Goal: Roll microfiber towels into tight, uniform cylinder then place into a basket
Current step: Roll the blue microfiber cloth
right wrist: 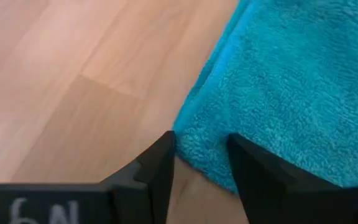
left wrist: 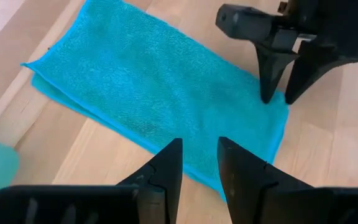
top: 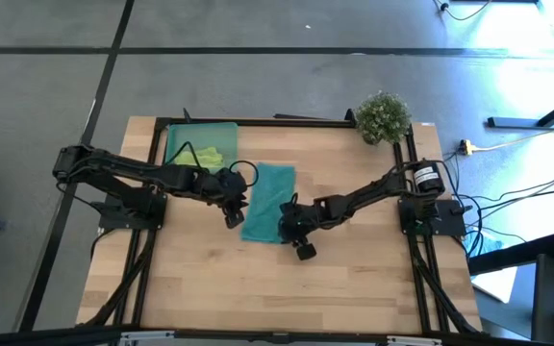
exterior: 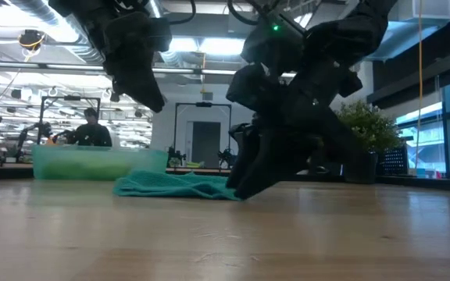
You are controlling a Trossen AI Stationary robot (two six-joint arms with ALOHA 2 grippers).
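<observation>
The teal towel (top: 269, 200) lies folded into a long strip on the wooden table, mid-table. The lime-green towel (top: 210, 154) lies in the translucent teal basket (top: 186, 135) at the far left. My right gripper (right wrist: 201, 158) is down at the table with its fingers open, one on either side of the strip's near right corner (left wrist: 281, 109). My left gripper (left wrist: 201, 162) hangs above the strip's left long edge, clear of the cloth. Its fingers stand a little apart with nothing between them. My right gripper comes at the teal towel's near right corner (right wrist: 197, 134) slanting down from the table's right side, and the corner's edge lies between its two fingers. Whether the fingers touch the cloth I cannot tell. The towel lies flat on the table.
A small potted plant (top: 385, 117) stands at the far right corner. The basket (exterior: 92, 162) sits just left of the towel's far end. Bare wood stretches from the towel toward the table's near edge. A person sits far off in the room behind.
</observation>
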